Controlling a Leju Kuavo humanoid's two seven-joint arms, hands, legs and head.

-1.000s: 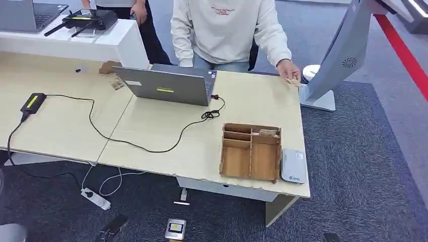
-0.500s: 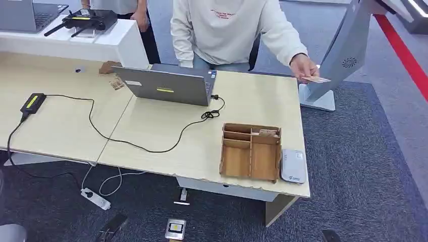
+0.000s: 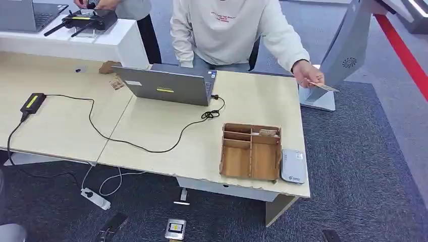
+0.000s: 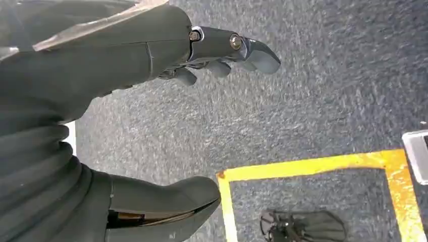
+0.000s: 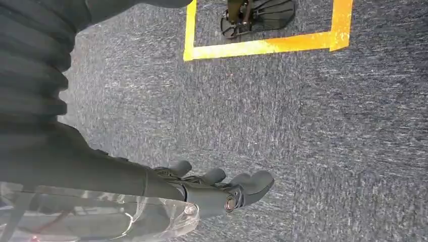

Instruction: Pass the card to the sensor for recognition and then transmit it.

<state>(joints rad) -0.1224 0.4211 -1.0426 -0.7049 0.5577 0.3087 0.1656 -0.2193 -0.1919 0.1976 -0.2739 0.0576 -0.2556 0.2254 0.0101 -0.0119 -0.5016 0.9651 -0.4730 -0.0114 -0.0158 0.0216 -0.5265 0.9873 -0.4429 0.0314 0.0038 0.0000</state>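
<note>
A person in a white sweater (image 3: 227, 30) sits behind the table and holds a small card (image 3: 323, 86) in one hand (image 3: 304, 73), out past the table's right edge. The grey-white sensor (image 3: 293, 166) lies flat at the table's front right corner, beside a wooden organiser (image 3: 251, 151). My left hand (image 4: 151, 60) hangs over the grey carpet, thumb and fingers apart, holding nothing. My right hand (image 5: 202, 189) also hangs over the carpet with its fingers extended and nothing in them.
An open laptop (image 3: 169, 84) sits mid-table with a black cable (image 3: 126, 141) running to a small black box (image 3: 33, 102). A grey kiosk stand (image 3: 343, 50) rises at the right. A power strip (image 3: 96, 198) lies on the floor. Yellow floor tape (image 4: 313, 164) marks the carpet.
The person's hand has lifted the card from the table's far right edge and carried it out to the right and slightly toward me. My hands have not visibly moved.
</note>
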